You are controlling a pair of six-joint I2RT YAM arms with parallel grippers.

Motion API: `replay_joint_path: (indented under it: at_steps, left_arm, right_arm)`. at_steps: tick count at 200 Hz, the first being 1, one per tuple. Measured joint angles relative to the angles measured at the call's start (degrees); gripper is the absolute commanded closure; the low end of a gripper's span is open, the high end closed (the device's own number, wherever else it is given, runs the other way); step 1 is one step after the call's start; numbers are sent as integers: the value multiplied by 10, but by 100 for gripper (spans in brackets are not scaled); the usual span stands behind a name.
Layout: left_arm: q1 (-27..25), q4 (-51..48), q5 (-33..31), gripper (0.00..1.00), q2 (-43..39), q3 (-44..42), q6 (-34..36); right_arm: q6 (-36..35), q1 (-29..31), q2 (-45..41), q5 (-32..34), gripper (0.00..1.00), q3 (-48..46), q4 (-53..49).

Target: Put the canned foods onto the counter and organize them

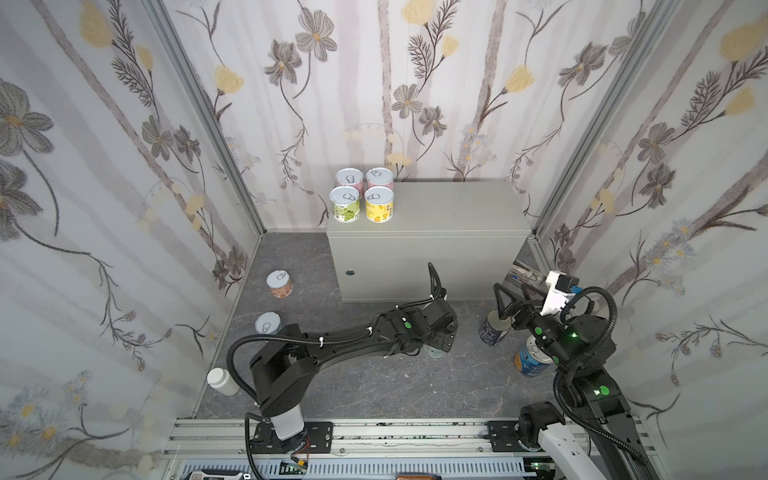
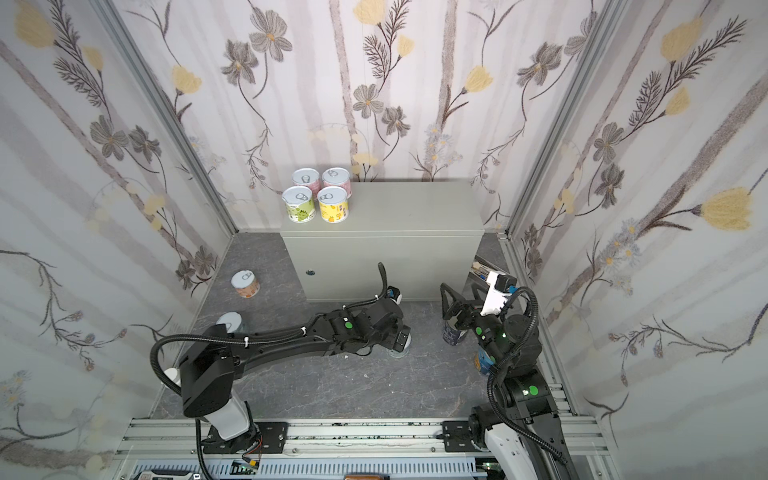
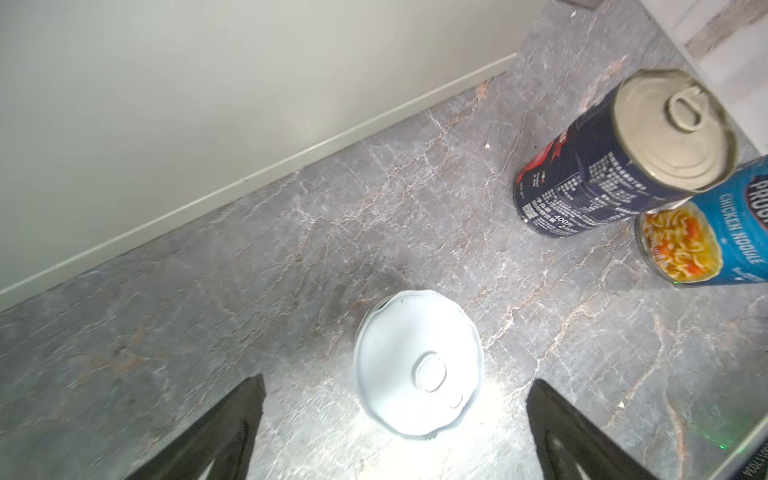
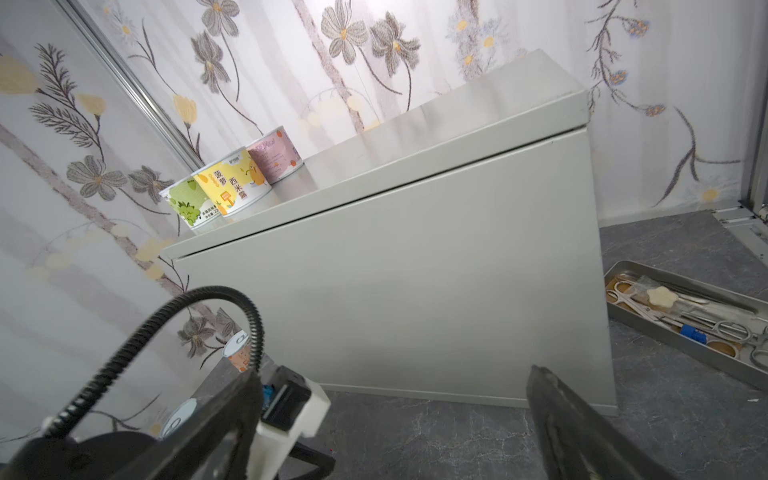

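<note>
Left tool (image 3: 397, 380): fingers wide apart, only tips in wrist view. Short can (image 3: 417, 365) upright on floor (image 3: 291, 270) between them, untouched; label hidden, lid washed out by glare.
Right tool (image 4: 392, 372): apart, empty; overlaps navy can (image 1: 490, 334) in both top views, contact unclear.
Progresso can (image 1: 530, 363) half behind right arm (image 1: 582, 328).
Tabletop (image 1: 449, 216), back-left corner: four short cans (image 1: 379, 203).

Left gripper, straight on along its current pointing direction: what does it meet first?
Likely the short can with a silver pull-tab lid, upright on the dark grey marbled floor in line with the open left gripper. Depth unclear.
</note>
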Motion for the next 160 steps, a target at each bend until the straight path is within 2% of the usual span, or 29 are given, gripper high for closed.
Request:
replay_joint_path:
  at_steps: [51,91,120,160]
  left_arm:
    - [29,9,-66,0,-200,-142,-39]
    - [93,11,-97,0,-348,-269,-82]
    - [117,10,-111,0,-386,-336,-100]
    - [128,16,-124,0,-387,-384,-113]
  right_arm:
    - [16,181,32,100,0,-58,-29]
    - [55,299,91,174,0,-119,-23]
    - [85,380,137,206,0,-156,5]
    - [123,421,197,225,0,-191,47]
